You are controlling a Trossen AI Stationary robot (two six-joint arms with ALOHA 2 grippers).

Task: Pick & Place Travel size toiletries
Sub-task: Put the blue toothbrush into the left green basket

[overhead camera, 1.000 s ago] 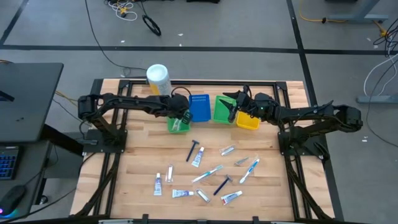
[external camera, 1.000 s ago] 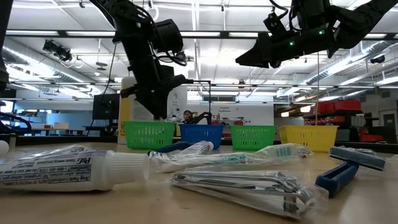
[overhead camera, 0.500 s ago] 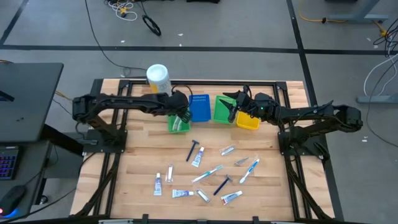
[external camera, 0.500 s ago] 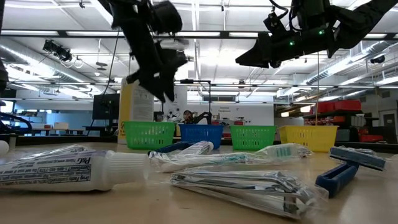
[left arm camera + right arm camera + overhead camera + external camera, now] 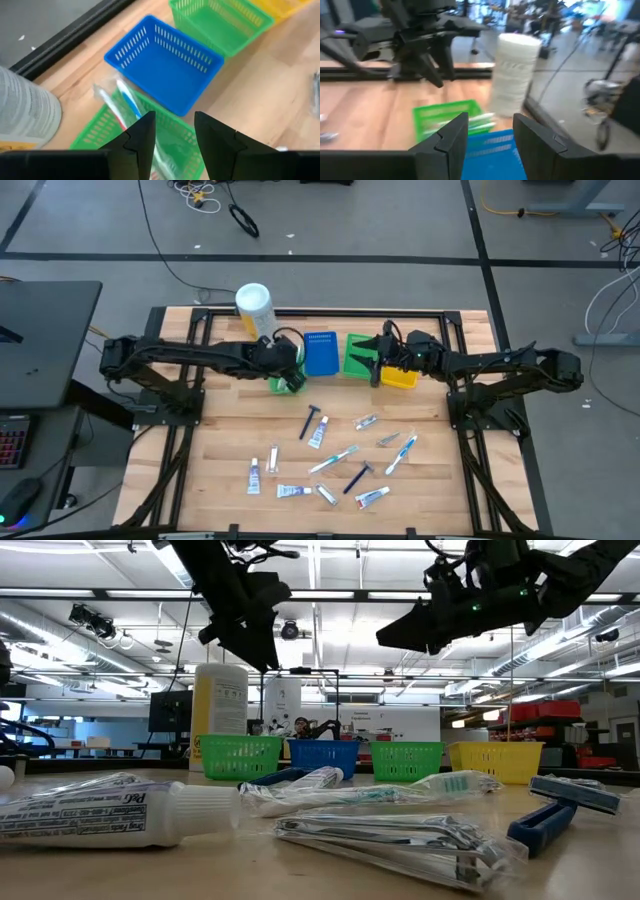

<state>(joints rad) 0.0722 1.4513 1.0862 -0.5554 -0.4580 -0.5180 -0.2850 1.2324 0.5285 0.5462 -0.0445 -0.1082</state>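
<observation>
Many small white, blue, black toiletries (image 5: 322, 452) on wood.

Two green bins (image 5: 287, 376) (image 5: 358, 355), a blue one (image 5: 320, 352), a yellow one (image 5: 399, 375); white canister (image 5: 253, 307) with yellow label; black-handled razor (image 5: 310, 420); pale wood table (image 5: 230, 430).

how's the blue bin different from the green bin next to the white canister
The blue bin is empty; the green bin beside the white canister already holds a wrapped toothbrush. The left gripper, fingers open, hovers above the green bin, not the blue one. The blue bin sits farther from the canister. Both are small slotted plastic baskets of like shape, side by side on the table.
</observation>
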